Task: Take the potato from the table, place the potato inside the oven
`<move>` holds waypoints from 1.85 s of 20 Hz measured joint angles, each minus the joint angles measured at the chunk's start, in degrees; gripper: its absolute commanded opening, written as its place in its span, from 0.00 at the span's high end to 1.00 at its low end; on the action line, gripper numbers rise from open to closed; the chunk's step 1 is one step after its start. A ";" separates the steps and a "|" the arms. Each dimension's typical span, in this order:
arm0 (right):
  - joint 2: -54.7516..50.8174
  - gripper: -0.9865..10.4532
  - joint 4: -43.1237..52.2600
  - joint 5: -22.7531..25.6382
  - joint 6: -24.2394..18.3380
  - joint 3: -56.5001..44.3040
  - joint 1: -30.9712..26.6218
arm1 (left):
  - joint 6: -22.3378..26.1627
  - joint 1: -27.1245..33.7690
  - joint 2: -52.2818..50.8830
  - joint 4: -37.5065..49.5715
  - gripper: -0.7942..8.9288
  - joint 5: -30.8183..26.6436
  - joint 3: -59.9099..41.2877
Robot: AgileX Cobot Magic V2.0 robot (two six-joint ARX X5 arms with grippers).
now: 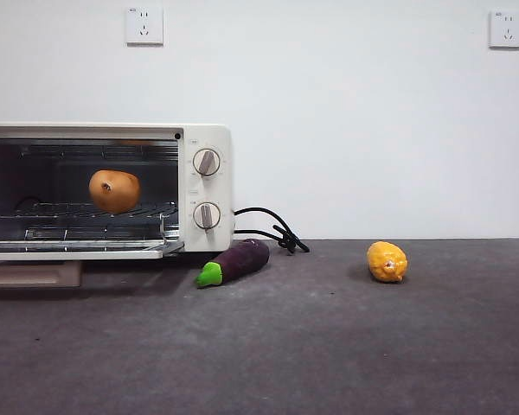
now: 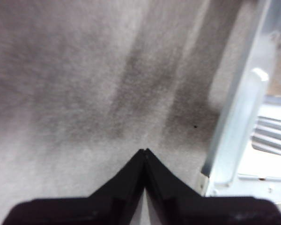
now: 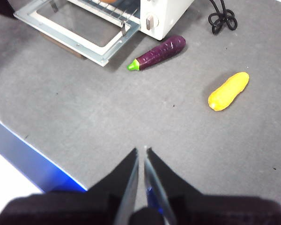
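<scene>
Left pincer (image 2: pixel 144 151) closed; potato (image 1: pixel 114 190) inside oven (image 1: pixel 204 138).

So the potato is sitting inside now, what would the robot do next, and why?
Probably swing the oven door shut with the left gripper, which hangs beside it: the potato already rests on the rack, and both grippers are shut and empty.

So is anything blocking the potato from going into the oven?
No. The potato already sits on the wire rack inside the oven, whose door is folded down open. The eggplant and the yellow fruit lie on the table, off to the side.
</scene>
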 measured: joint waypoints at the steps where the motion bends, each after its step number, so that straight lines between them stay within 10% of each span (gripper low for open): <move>1: 0.11 0.89 0.15 0.00 0.00 0.00 0.00 | 0.00 -0.50 0.22 0.00 0.93 0.02 0.00; 19: 0.94 0.89 1.36 0.20 -0.02 0.00 0.00 | 0.70 -2.36 0.26 -3.98 0.93 3.28 0.00; 37: 3.10 0.89 2.19 0.02 -2.19 0.00 0.00 | 0.44 1.01 0.31 -2.34 0.93 32.92 0.00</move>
